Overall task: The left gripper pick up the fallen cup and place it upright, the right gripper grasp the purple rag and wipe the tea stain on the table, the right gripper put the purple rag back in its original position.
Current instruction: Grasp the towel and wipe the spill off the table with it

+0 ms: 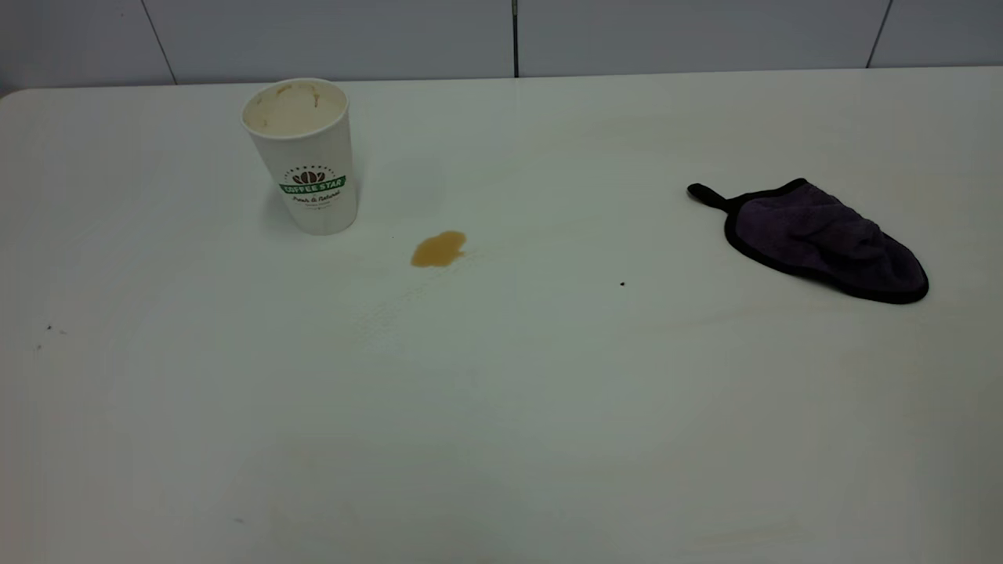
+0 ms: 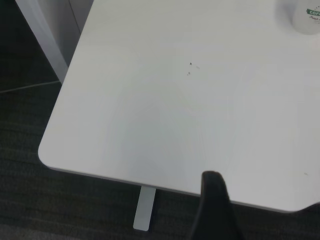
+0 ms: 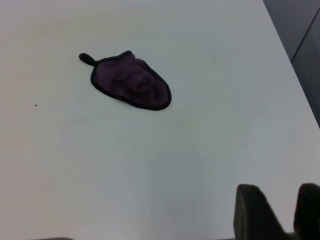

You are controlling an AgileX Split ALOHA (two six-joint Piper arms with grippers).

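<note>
The cup stands upright at the back left of the table, its tea-stained inside showing; its base also peeks into the left wrist view. The tea stain is an amber blotch just right of the cup. The purple rag lies rumpled at the right, loop tab pointing left, and is also seen as the rag. Neither gripper appears in the exterior view. My right gripper hovers well short of the rag, fingers slightly apart and holding nothing. Only one left finger shows, over the table's edge.
A tiny black speck lies between stain and rag, and small specks dot the left side. The table's rounded corner and a leg stand over dark floor. A wall runs behind the table.
</note>
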